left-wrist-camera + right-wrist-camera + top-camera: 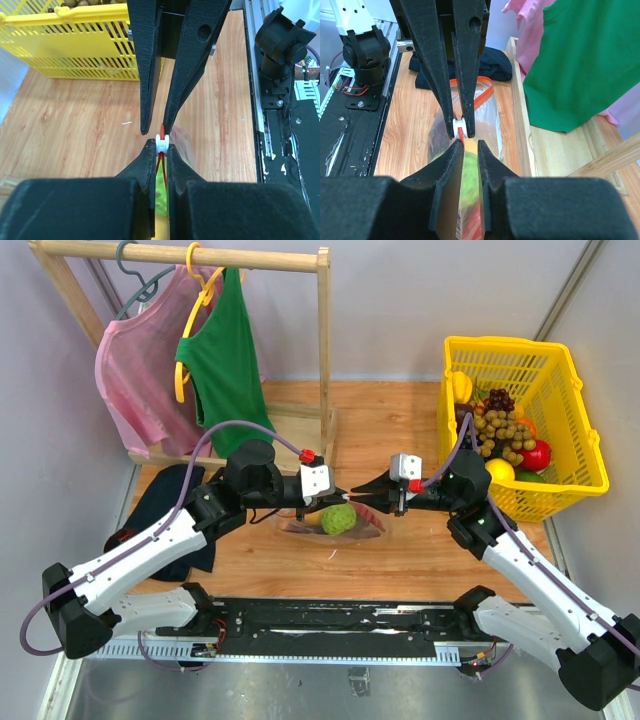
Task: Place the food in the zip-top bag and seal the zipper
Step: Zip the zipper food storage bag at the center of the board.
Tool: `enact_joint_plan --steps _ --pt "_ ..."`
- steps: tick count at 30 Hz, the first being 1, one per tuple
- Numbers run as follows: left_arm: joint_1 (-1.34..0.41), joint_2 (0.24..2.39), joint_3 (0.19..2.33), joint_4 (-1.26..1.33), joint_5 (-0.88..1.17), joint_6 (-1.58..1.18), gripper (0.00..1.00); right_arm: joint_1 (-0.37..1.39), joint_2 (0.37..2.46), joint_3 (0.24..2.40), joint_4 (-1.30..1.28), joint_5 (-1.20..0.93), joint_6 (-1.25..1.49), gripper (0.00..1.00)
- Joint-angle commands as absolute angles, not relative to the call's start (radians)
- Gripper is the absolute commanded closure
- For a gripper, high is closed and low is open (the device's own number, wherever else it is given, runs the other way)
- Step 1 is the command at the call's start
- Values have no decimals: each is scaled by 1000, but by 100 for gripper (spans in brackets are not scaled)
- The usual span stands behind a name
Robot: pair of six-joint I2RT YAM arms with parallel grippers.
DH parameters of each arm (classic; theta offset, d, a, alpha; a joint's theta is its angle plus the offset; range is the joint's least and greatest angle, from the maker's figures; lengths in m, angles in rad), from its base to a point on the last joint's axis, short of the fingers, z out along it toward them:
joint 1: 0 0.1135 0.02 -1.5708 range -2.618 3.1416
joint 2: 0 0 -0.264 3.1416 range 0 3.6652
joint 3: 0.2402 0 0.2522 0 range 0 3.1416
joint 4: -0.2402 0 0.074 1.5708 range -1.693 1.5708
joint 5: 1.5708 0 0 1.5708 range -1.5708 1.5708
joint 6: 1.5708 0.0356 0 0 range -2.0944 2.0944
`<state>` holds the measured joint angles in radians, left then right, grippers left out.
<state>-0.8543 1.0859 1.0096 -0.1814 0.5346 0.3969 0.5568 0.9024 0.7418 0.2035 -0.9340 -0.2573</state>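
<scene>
The zip-top bag [310,525] hangs over the wooden table between my two grippers, with a green bumpy ball [338,518] and a red piece inside. My left gripper [342,496] is shut on the white slider [161,144] of the orange-red zipper [482,97]. My right gripper [356,497] faces it tip to tip. Its jaws stand a narrow gap apart, astride the bag's top edge just behind the slider [458,123]. The green ball also shows through the plastic in the right wrist view [470,175]. The other food pieces are not clearly visible in the bag.
A yellow basket [575,475] at the right holds grapes, tan balls and other toy produce. A wooden clothes rack [323,360] with a pink and a green shirt stands at the back left. A dark cloth [185,505] lies at the left.
</scene>
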Motion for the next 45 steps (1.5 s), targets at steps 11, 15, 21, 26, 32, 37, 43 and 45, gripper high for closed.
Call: enact_joint_plan --steps 11,15,21,26,32,37,43,45 --pt "-859 1096 1046 -170 529 396 100 555 882 775 187 -986 -276 76" --pt "-859 1097 1045 -170 529 397 100 555 878 775 189 -993 -275 76" --pt "-859 1097 1044 -172 526 401 100 556 876 778 188 -1001 -269 77" --pt "-859 1095 1043 -173 536 404 100 557 880 778 189 -998 -266 82" --pt "-859 1100 1041 -181 550 416 100 556 887 783 196 -1000 -249 85" --pt "-859 1108 1043 -194 559 429 100 557 885 787 197 -1004 -236 86" --pt "-859 1104 1048 -200 553 427 100 556 892 800 162 -985 -251 99" --pt "-859 1098 1047 -198 544 422 100 557 894 807 139 -956 -259 99"
